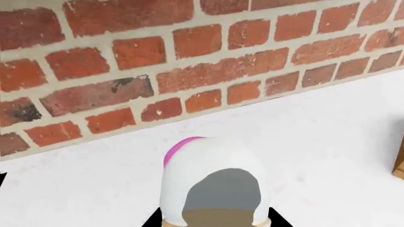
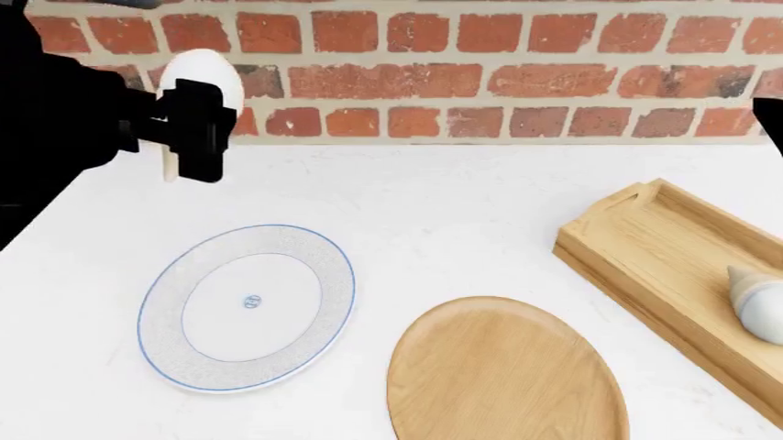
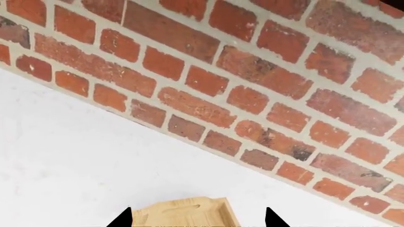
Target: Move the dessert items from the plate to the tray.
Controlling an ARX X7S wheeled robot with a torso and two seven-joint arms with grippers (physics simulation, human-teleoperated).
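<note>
Your left gripper [image 2: 196, 128] is clamped on an ice-cream cone [image 2: 202, 78], upper left of the head view, raised above the white table [image 2: 465, 220]. The dark fingers [image 2: 202, 137] press its sides; the creamy scoop stands out above them and a pale sliver of cone shows below. In the left wrist view the same cone [image 1: 211, 175] fills the lower middle of the frame, with a pink patch at the scoop's upper left edge and the brick wall [image 1: 189, 61] behind.

Your right gripper: only two dark fingertips [image 3: 120, 218] show at the bottom edge of the right wrist view, set apart with nothing between them. Past them lies the short end of the wooden tray [image 3: 183, 215], slot handle visible.

Head view, outward: the white plate with a blue rim [image 2: 248, 307] sits lower left, bare. The round wooden plate [image 2: 508, 371] lies just right of it, bottom centre. The tray [image 2: 648, 247] runs along the right edge, and the second cone [image 2: 758, 301] lies inside it, on its side, point toward upper left.
</note>
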